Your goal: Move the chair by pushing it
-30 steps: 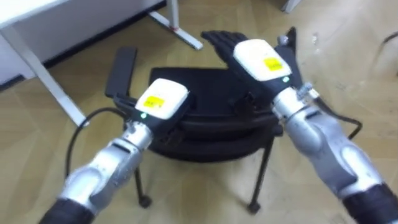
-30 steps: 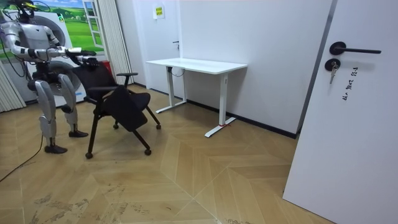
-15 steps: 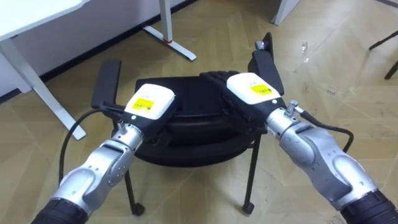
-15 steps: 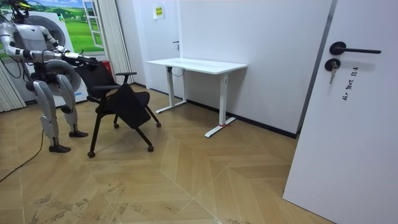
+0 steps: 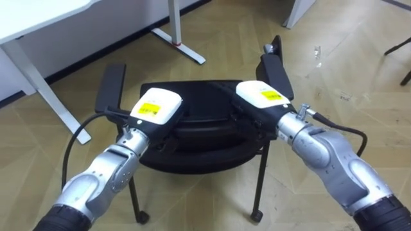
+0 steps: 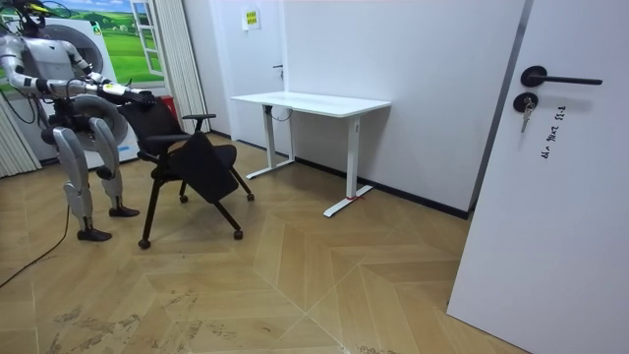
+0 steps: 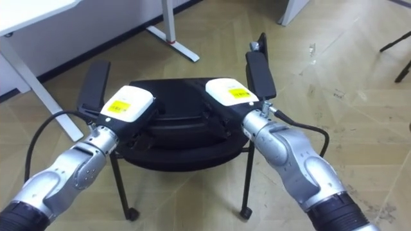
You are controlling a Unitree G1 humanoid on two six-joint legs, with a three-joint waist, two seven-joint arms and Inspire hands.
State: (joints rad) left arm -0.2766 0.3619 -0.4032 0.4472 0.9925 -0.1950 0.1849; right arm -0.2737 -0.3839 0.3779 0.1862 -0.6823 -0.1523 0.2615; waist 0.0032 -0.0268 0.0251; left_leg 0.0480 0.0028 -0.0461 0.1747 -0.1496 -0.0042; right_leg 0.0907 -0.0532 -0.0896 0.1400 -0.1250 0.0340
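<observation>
Left hand [image 5: 156, 108] and right hand [image 5: 260, 97] rest on black chair [image 5: 202, 106] backrest, left finger state unreadable, right fingers open. Room view shows white desk [image 6: 313, 102] beyond chair.

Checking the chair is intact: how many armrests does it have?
2: the left armrest beyond the left hand, the right armrest beyond the right hand; none seems hidden.

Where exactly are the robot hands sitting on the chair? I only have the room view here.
Observer: The left robot hand lies on the top edge of the backrest, beside the left armrest.
Operator: And the other one?
Observer: The right robot hand lies on the same edge, next to the right armrest.
Operator: What's ahead?
Observer: The desk foot lies on the floor beyond the backrest, slightly towards the robot's left.
</observation>
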